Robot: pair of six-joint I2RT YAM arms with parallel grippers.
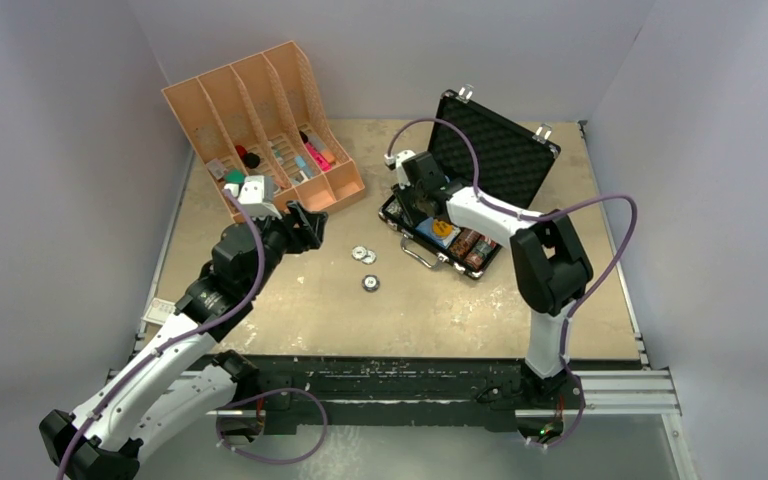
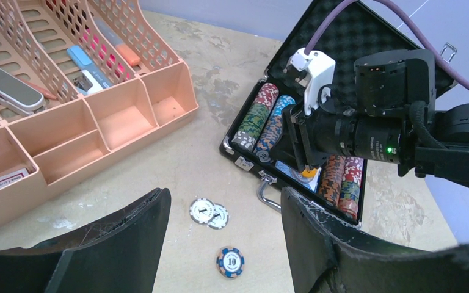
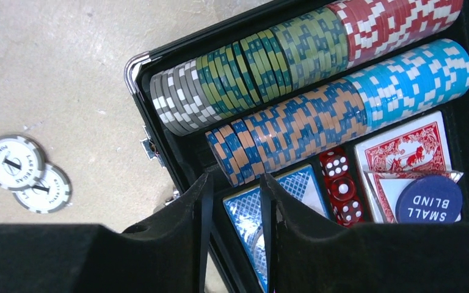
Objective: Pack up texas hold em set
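— What are you working on, and what's around it?

— A worn tan table (image 1: 290, 300), blotched pale in places. Plain grey walls (image 1: 60, 150) close it in at nine, twelve and three o'clock. A black rail (image 1: 410, 385) runs along the edge at six, where my arms are bolted.

— Where's the set?

— The briefcase (image 1: 495, 150) lies open at about two o'clock from the table's middle, with its foam-lined lid raised toward twelve. In the tray I count four chip rows (image 2: 256, 116), two on each side of my right wrist. There are two decks, a blue-backed deck (image 3: 244, 213) and a red-backed deck (image 3: 403, 149). There's one blue button (image 3: 429, 198) marked SMALL BLIND, and a column of red dice (image 3: 336, 177), at least two.

— Anything outside the case?

— Three loose chips near the middle. Two white chips (image 1: 363, 254) overlap, and one orange-and-blue chip (image 1: 371, 283) lies near them at their six o'clock. One orange organiser (image 1: 345, 185) stands at eleven.

— And your grippers?

— My left gripper (image 2: 225, 194) hovers at nine o'clock of those chips, jaws wide, nothing between them. My right gripper (image 3: 235, 177) is over the tray's nine o'clock end. Its jaws are a narrow slot apart and hold nothing, and the blue-backed deck shows through the gap.
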